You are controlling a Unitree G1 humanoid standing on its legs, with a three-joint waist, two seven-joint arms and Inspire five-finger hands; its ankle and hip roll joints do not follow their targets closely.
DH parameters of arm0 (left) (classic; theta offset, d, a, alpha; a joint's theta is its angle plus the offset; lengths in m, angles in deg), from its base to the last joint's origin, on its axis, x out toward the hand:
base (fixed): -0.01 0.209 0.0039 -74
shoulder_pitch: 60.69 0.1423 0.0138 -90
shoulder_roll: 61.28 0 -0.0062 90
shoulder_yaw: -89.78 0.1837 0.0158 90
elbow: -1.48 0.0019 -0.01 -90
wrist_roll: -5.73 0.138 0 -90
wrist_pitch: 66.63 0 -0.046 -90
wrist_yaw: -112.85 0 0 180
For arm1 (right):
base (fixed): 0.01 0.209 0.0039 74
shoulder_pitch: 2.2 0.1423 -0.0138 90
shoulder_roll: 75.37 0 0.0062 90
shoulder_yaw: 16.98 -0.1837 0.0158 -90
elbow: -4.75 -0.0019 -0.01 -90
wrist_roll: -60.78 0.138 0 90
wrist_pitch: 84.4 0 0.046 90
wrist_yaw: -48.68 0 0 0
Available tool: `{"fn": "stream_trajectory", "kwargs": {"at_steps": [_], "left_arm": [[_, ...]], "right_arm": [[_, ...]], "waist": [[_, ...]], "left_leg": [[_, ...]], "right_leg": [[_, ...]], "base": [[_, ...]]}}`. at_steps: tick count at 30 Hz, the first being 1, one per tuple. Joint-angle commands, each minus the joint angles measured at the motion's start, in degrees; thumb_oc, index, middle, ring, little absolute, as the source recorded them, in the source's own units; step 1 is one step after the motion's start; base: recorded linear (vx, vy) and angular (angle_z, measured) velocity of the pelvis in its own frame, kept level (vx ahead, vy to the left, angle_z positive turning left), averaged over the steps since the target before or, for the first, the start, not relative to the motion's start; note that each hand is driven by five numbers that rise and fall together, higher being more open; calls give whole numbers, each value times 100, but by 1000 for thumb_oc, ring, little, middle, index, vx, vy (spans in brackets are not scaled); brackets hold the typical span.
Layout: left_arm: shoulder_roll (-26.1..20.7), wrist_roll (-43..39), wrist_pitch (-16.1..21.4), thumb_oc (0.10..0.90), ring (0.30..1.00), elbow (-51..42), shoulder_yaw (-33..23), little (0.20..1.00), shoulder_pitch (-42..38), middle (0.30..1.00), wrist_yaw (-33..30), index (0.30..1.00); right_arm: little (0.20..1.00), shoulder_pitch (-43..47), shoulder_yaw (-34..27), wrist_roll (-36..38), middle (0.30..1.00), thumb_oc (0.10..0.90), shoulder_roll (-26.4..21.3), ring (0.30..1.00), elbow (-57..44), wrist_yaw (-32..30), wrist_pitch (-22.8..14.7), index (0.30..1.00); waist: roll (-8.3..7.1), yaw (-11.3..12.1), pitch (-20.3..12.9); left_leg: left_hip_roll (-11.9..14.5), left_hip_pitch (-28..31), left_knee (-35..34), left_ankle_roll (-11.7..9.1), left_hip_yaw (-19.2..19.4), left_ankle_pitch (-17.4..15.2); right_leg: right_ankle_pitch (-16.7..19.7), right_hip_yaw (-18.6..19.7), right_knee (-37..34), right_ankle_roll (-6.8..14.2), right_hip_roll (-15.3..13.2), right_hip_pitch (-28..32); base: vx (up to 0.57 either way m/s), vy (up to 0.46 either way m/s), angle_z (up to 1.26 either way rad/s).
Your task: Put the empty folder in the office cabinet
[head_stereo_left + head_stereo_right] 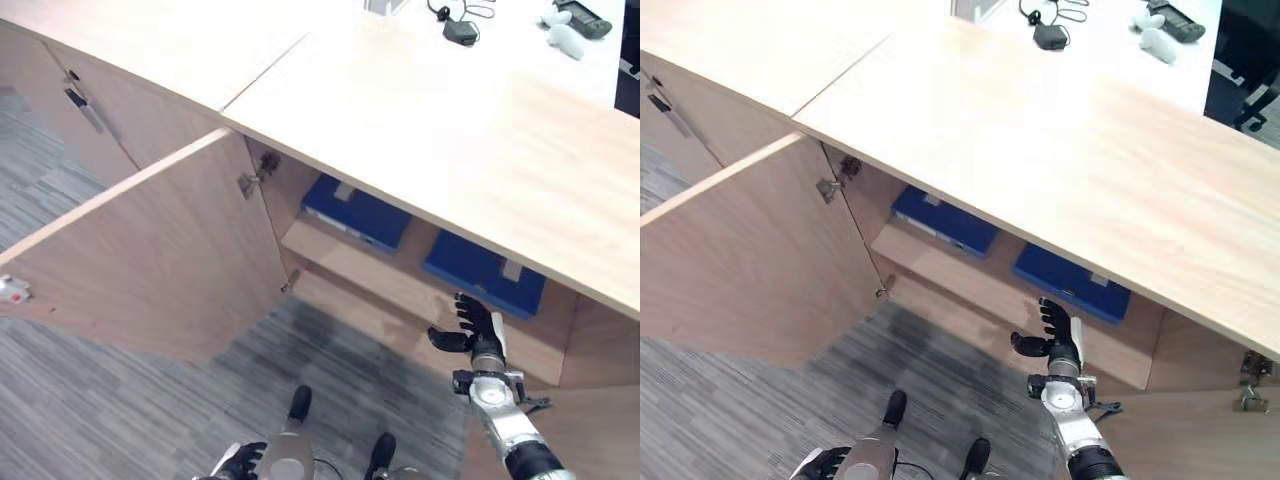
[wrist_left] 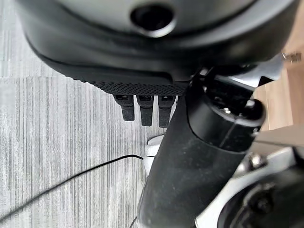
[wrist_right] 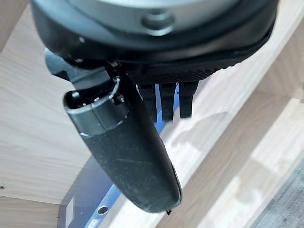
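Fingers (image 1: 470,312) of right hand (image 1: 478,330) spread straight, holding nothing, just in front of blue folder (image 1: 484,272) lying flat on cabinet shelf (image 1: 400,285), long axis running along shelf's front edge. Left hand (image 1: 240,462) low, farther off, fingers loosely extended, empty.

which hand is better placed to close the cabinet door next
Probably the left. The open cabinet door swings out on the robot's left, with the left hand low beside it. The right hand, open, is up at the shelf by a blue folder.

Door (image 1: 150,260): swung wide open, cabinet front free.
Shelf (image 1: 400,285): two blue folders (image 1: 357,213) lie on it, gap between.
Counter (image 1: 450,140): overhangs the opening.
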Motion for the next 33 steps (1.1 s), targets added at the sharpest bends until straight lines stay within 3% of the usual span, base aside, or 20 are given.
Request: {"fn": "stream_trajectory", "kwargs": {"at_steps": [1, 3, 4, 5, 7, 8, 10, 11, 12, 14, 16, 17, 18, 20, 21, 22, 23, 24, 26, 33], "left_arm": [[559, -696, 257, 800, 900, -14, 18, 900, -459, 900, -197, 900], [581, -762, 239, 800, 900, -49, -130, 900, -277, 900, -166, 900], [581, -761, 239, 800, 900, -51, -130, 900, -269, 900, -167, 900], [601, -776, 231, 800, 900, -16, -199, 900, -246, 900, -184, 900], [606, -750, 230, 800, 900, -18, -206, 900, -199, 900, -200, 900], [597, -709, 192, 800, 900, -91, -207, 900, -151, 900, -194, 900], [567, -743, 184, 800, 900, -187, -259, 900, -143, 900, -243, 900], [460, -817, 203, 800, 900, -259, -280, 900, -272, 900, -310, 900], [451, -819, 200, 800, 900, -256, -282, 900, -276, 900, -308, 900], [300, -852, 245, 800, 900, -491, -272, 900, -383, 900, -371, 900], [220, -824, 284, 800, 900, -712, -246, 900, -410, 900, -406, 900], [107, -833, 298, 800, 900, -960, -255, 900, -461, 900, -466, 900], [103, -834, 293, 800, 900, -967, -256, 900, -459, 900, -465, 900], [-64, -810, 314, 800, 900, -1137, -249, 900, -494, 900, -491, 900], [-126, -778, 337, 800, 900, -1226, -202, 900, -528, 900, -515, 900], [-164, -739, 396, 800, 900, -1373, -63, 900, -593, 900, -530, 900], [-164, -740, 395, 800, 900, -1373, -62, 900, -596, 900, -530, 900], [-188, -671, 413, 800, 900, -1408, 32, 900, -657, 900, -542, 900], [-114, -449, 444, 800, 900, -1322, 202, 900, -860, 900, -549, 900], [-22, -506, 556, 800, 900, -1375, 116, 900, -851, 900, -659, 900]], "right_arm": [[900, 139, -141, 117, 900, 800, -361, 900, -262, 108, -446, 900], [900, -200, -33, 5, 900, 800, -285, 900, -195, 302, -359, 900], [900, -207, -31, 4, 900, 800, -284, 900, -198, 302, -358, 900], [900, -388, -52, -43, 900, 800, -264, 900, -179, 397, -319, 900], [900, -515, -56, -19, 900, 800, -229, 900, -138, 448, -301, 900], [900, -713, -166, 83, 900, 800, -147, 900, -95, 509, -240, 900], [900, -785, -154, 163, 900, 800, -43, 900, 12, 606, -204, 900], [900, -752, -186, 205, 900, 800, 44, 900, 271, 592, -173, 900], [900, -742, -184, 205, 900, 800, 53, 900, 283, 594, -176, 900], [900, -632, -183, 279, 900, 800, 138, 900, 445, 604, -141, 900], [900, -523, -126, 226, 900, 800, 231, 900, 666, 625, -140, 900], [900, -475, -76, 173, 900, 800, 337, 900, 773, 621, -115, 900], [900, -473, -75, 173, 900, 800, 341, 900, 775, 621, -116, 900], [900, -484, -125, 244, 900, 800, 402, 900, 826, 593, -137, 900], [900, -504, -153, 309, 900, 800, 417, 900, 811, 570, -152, 900], [900, -558, -189, 426, 900, 800, 392, 900, 839, 531, -186, 900], [900, -555, -190, 427, 900, 800, 392, 900, 841, 531, -188, 900], [900, -603, -207, 447, 900, 800, 351, 900, 789, 500, -209, 900], [900, -758, -272, 431, 900, 800, 382, 900, 876, 495, -252, 900], [900, -827, -300, 359, 900, 800, 362, 900, 1164, 490, -290, 900]], "waist": [[127, -283, -395], [47, -499, -599], [49, -497, -600], [33, -637, -724], [56, -710, -809], [76, -783, -897], [73, -791, -957], [2, -729, -895], [9, -742, -914], [-60, -663, -840], [-97, -570, -733], [-80, -525, -653], [-89, -521, -649], [-25, -542, -604], [4, -608, -601], [69, -722, -572], [76, -727, -587], [86, -791, -562], [7, -809, -621], [-29, -736, -812]], "left_leg": [[686, 102, 682, -240, 783, -292], [955, 656, 1086, -233, 1552, -620], [959, 662, 1088, -236, 1555, -624], [1059, 937, 1156, -261, 1894, -704], [1056, 1093, 1073, -276, 2039, -746], [987, 1177, 914, -256, 2200, -911], [859, 1246, 696, -212, 2239, -982], [730, 1093, 705, -117, 2229, -885], [725, 1141, 683, -150, 2127, -989], [578, 998, 672, 28, 2146, -975], [386, 1063, 536, 187, 2215, -1065], [276, 1150, 356, 288, 2177, -1076], [265, 1158, 346, 292, 2183, -1072], [264, 1179, 191, 321, 1997, -1001], [213, 1202, 94, 322, 1811, -976], [65, 1251, -25, 338, 1443, -947], [73, 1227, -29, 336, 1438, -928], [-17, 1209, -55, 342, 1233, -909], [-235, 1139, -96, 390, 830, -960], [-328, 1201, -121, 393, 668, -980]], "right_leg": [[-543, -312, 738, 280, -517, -389], [-513, -509, 848, 217, -611, -429], [-516, -507, 850, 217, -608, -426], [-452, -682, 926, 216, -687, -471], [-434, -778, 996, 235, -726, -485], [-424, -844, 1067, 343, -779, -418], [-272, -918, 1129, 459, -888, -403], [-34, -1092, 1295, 482, -1087, -448], [-128, -992, 1319, 559, -1067, -420], [97, -1129, 1612, 618, -1308, -548], [363, -1145, 2147, 857, -1618, -719], [745, -1104, 2667, 1019, -1780, -871], [743, -1094, 2678, 1021, -1790, -878], [833, -658, 2785, 1061, -1546, -1081], [646, -254, 2637, 1053, -1279, -1158], [142, 428, 2360, 954, -757, -1260], [173, 416, 2326, 949, -746, -1266], [-88, 658, 2093, 833, -532, -1276], [-260, 853, 1512, 718, -410, -989], [-156, 943, 1003, 692, -393, -616]], "base": [[-118, 122, 33], [-80, 168, 51], [-55, 221, 50], [-44, 137, 44], [4, 190, 60], [63, 341, 111], [-2, 289, 90], [-12, 139, 29], [-16, 234, 35], [-26, 215, 49], [-10, 302, 42], [35, 243, 39], [49, 170, 37], [41, 86, 39], [147, 165, 35], [133, 127, 76], [145, 124, 136], [77, 8, 159], [87, -30, 153], [72, -31, 34]]}}
